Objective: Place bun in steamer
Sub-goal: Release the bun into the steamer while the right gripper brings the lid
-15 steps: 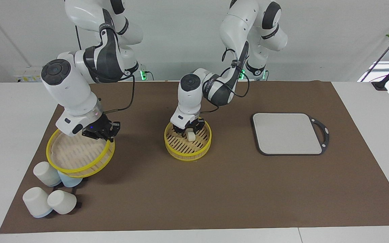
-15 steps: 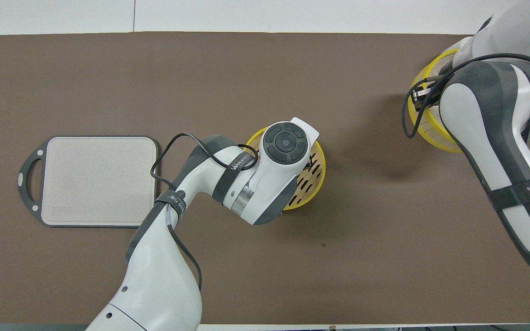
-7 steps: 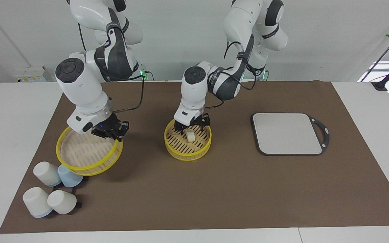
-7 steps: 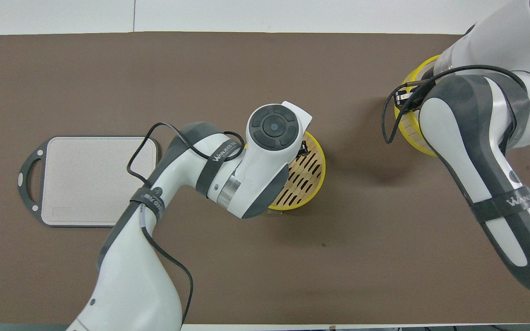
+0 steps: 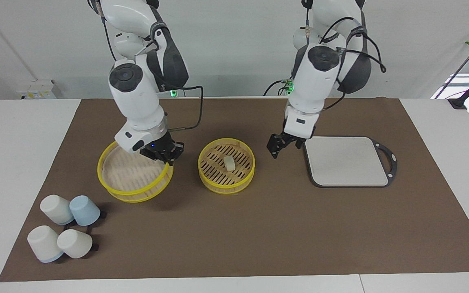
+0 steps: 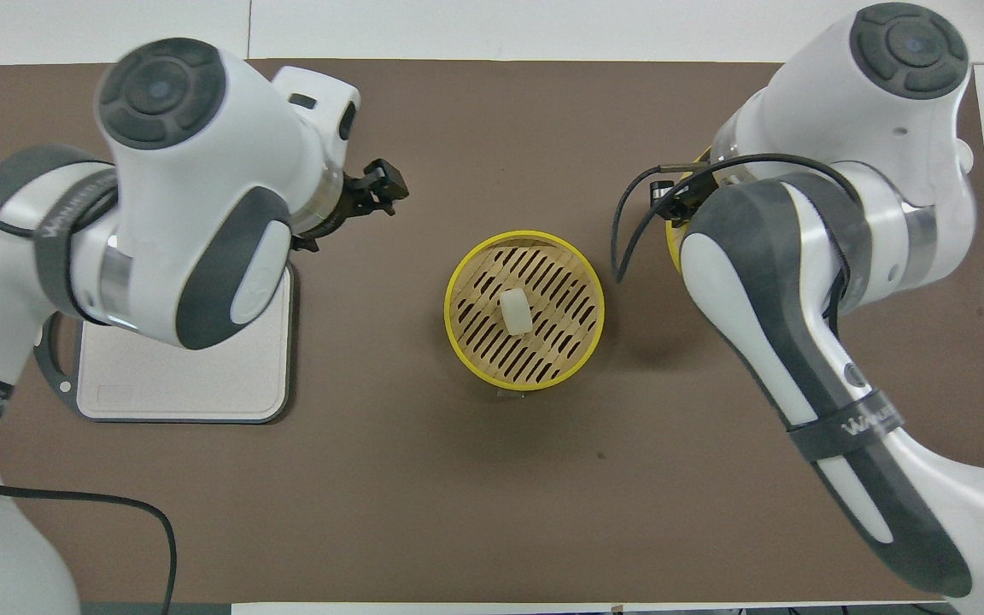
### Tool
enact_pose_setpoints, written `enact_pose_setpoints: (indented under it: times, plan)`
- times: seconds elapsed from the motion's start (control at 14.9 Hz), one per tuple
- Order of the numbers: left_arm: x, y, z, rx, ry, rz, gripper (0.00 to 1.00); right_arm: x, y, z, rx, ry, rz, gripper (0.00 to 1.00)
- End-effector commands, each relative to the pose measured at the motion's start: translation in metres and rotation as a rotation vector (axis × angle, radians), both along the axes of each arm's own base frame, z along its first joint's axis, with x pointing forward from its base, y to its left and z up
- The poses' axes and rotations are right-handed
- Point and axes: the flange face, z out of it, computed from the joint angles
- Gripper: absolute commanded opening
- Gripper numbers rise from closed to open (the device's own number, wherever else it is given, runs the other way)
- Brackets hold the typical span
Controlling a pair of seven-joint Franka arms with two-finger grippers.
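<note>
Holding the lid (image 5: 135, 178) w/ right gripper (image 5: 162, 155) clamped on its rim, raised beside the steamer (image 5: 226, 165); bun (image 5: 229, 162) lies on its slatted floor, placing looks done. My left gripper (image 5: 284, 143) hangs released, empty, by the tray (image 5: 345, 161); only covering left

table: white top (image 5: 23, 134), my arms at one edge
mat: brown sheet (image 5: 259, 228) covering most of it
mid-mat: steamer (image 5: 226, 179)
my left arm's end: grey tray (image 5: 346, 162), handle outward
my right arm's end: four cups (image 5: 61, 232), white and pale blue, bunched on the mat's corner
</note>
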Motion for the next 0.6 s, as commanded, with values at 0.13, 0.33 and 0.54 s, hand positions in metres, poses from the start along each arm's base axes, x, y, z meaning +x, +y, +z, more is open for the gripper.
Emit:
enact_pose_setpoints:
  times: [0.13, 0.33, 0.54]
  plan:
    - [0.005, 0.103, 0.039, 0.01, -0.018, -0.025, 1.0, -0.029, 0.124, -0.003, 0.005, -0.013, -0.162, 0.0]
    - [-0.003, 0.159, 0.063, 0.019, -0.01, -0.076, 1.0, -0.039, 0.209, -0.017, 0.008, -0.01, -0.252, 0.0]
    - [-0.015, 0.185, 0.078, 0.022, 0.013, -0.106, 1.0, -0.042, 0.242, -0.037, 0.016, -0.023, -0.272, 0.0]
